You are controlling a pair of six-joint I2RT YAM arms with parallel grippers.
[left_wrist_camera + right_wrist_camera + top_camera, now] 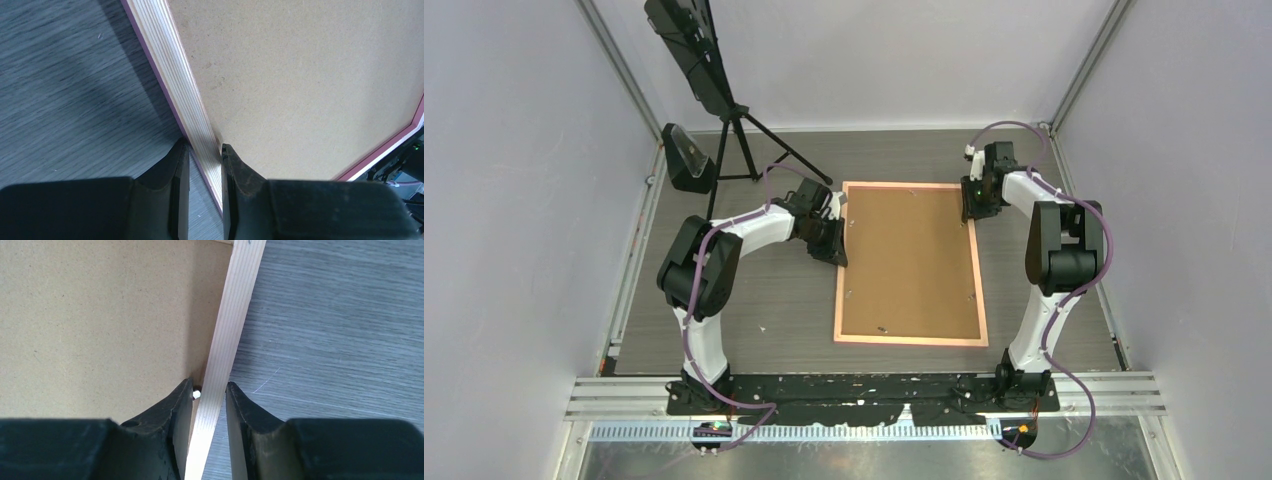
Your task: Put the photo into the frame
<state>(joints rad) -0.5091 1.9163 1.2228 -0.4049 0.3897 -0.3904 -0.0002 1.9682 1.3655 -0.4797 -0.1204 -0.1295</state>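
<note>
The frame [911, 341] lies flat at the middle of the grey counter [754, 300], with its long sides running from 12 to 6 o'clock. A plain brown backing board [911, 262] fills its opening, so only the pink rails show around it. The photo cannot be seen in any view, and whether it lies under the board cannot be told.

The left end effector [837, 243] is at about 10 o'clock on the frame. In the left wrist view [202, 150] its two dark fingers sit close on either side of the pale striped rail [185, 95], pinching it with no gap to be seen. The board [300, 75] fills the upper right of that view. The frame's far rail is cut off at 3 o'clock, and the dark shapes beyond it are blurred.

The right end effector [972, 210] is at about 1 o'clock on the frame. The right wrist view [210, 387] shows its jaws straddling the opposite rail [227, 340]. They are only narrowly apart, with the outer finger against the wood and a sliver of space left on the board side. It has not clearly clamped the rail. A tiny white stub [196, 394] sits in that gap, too small to identify. The board [100, 315] runs out of the picture at 9 o'clock.

From above, a few small specks along the board's edges are too small to make out. A black tripod [742, 140] stands at 11 o'clock on the counter, and the dark panel it carries is cut off by the top of the picture.
</note>
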